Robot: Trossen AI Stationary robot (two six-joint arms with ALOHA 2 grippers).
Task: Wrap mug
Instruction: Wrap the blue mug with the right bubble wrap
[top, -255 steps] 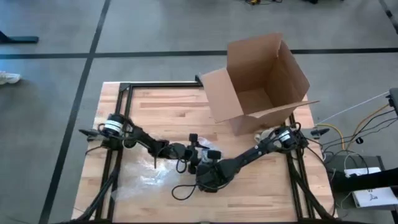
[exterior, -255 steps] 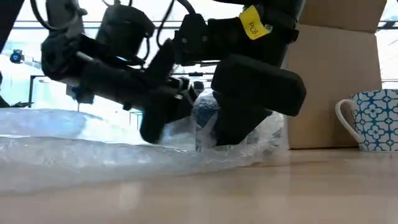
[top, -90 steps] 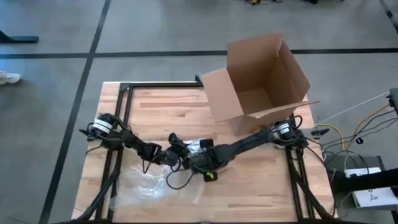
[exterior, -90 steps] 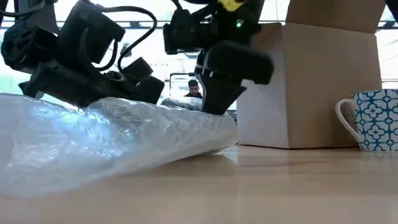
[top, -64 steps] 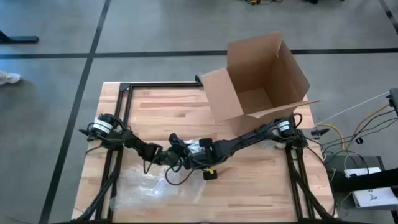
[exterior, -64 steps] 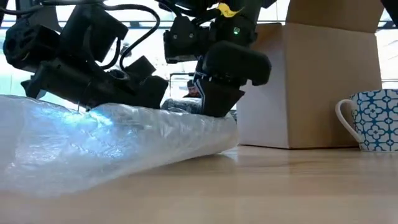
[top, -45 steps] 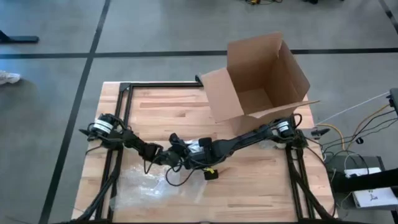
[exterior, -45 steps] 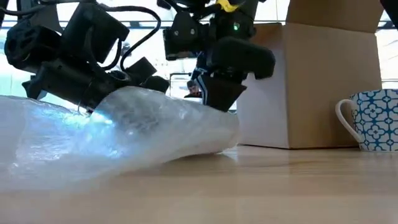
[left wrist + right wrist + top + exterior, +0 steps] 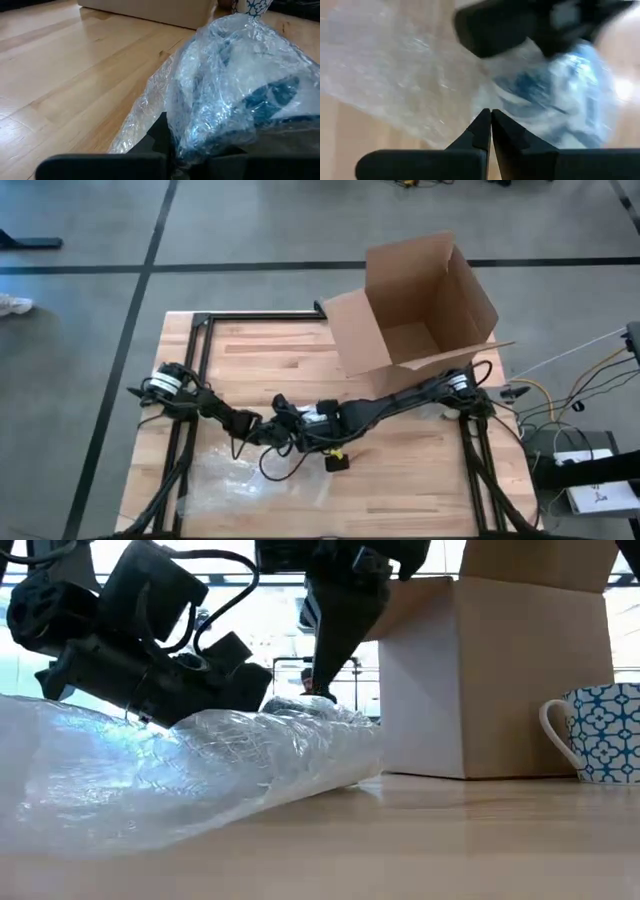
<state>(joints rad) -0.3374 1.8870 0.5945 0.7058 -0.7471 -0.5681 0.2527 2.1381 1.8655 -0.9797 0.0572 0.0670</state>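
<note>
A blue-patterned mug (image 9: 260,95) lies inside clear bubble wrap (image 9: 150,770) near the table's middle; it also shows in the right wrist view (image 9: 555,90). The wrap's loose end spreads toward the near left (image 9: 230,475). My left gripper (image 9: 290,432) comes in low from the left and is shut on the wrap next to the mug. My right gripper (image 9: 320,680) hangs over the wrapped mug, pointing down, its fingers shut (image 9: 490,117). Whether its tips touch the wrap I cannot tell. My left gripper pinches a bunched part of the bubble wrap (image 9: 175,142) right beside the mug, between its two fingers. It comes nearly level from the table's left. The wrap drapes over the fingers and hides how many layers they hold. The wrapped mug rests on the table.
An open cardboard box (image 9: 420,305) stands at the far right, its side close behind the wrapped mug (image 9: 500,670). A second blue-patterned mug (image 9: 598,732) stands upright beside the box. A black cable (image 9: 275,465) loops on the table near the grippers.
My right gripper has risen off the bubble wrap and tipped to point down over the wrapped mug. The raised hump of wrap beside my left gripper has sunk lower, and the wrap now lies over the mug.
</note>
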